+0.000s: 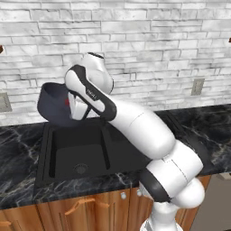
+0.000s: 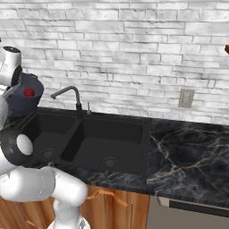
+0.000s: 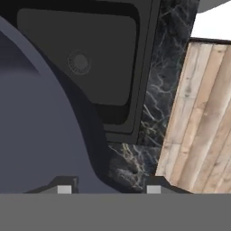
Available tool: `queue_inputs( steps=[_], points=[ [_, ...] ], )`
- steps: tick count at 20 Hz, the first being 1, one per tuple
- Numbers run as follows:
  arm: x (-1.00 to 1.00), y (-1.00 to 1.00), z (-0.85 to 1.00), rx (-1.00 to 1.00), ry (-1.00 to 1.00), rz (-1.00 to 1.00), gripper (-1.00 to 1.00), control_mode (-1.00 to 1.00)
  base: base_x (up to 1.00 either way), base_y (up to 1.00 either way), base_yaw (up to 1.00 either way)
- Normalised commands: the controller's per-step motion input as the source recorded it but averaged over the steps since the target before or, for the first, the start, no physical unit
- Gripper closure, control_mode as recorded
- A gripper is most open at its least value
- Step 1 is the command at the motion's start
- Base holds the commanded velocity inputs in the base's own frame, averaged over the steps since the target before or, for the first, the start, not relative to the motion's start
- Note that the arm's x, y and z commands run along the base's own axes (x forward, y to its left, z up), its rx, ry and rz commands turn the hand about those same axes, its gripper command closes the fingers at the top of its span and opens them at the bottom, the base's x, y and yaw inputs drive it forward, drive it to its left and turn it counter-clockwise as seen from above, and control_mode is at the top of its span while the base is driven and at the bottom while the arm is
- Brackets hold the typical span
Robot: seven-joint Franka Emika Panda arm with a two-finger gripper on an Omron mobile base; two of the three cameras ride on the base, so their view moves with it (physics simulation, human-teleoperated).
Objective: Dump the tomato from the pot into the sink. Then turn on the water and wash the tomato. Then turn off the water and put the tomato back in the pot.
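The pot [image 1: 53, 104] is held tipped above the sink [image 1: 76, 155], the gripper [image 3: 108, 188] pinching its rim. The tomato [image 2: 29, 92] remains inside; dumping is unfinished, washing and return outstanding.

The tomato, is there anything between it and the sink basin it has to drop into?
Nothing visible blocks the drop. The tomato sits inside the tilted pot, which the end effector holds raised above the left end of the sink. Only the pot's own wall holds it back; the basin below looks bare.
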Motion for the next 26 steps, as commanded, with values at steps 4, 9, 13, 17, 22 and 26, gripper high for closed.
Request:
queue_inputs(
  steps=[4,9,13,17,22,26],
  points=[
    [0.35,0.00,0.01,0.31,0.00,0.00,1.00,-1.00,0.00,0.00,0.00],
    [0.38,0.00,0.00,0.25,0.01,0.00,1.00,-1.00,0.00,0.00,0.00],
    [0.62,0.01,0.00,0.22,0.06,0.00,1.00,-1.00,0.00,0.00,0.00],
    [0.39,0.11,0.01,0.21,0.06,0.00,1.00,-1.00,0.00,0.00,0.00],
    [0.25,0.15,0.04,0.21,0.03,0.00,1.00,-1.00,0.00,0.00,0.00],
    [0.32,0.00,0.02,0.18,0.05,0.00,1.00,-1.00,0.00,0.00,0.00]
  ],
)
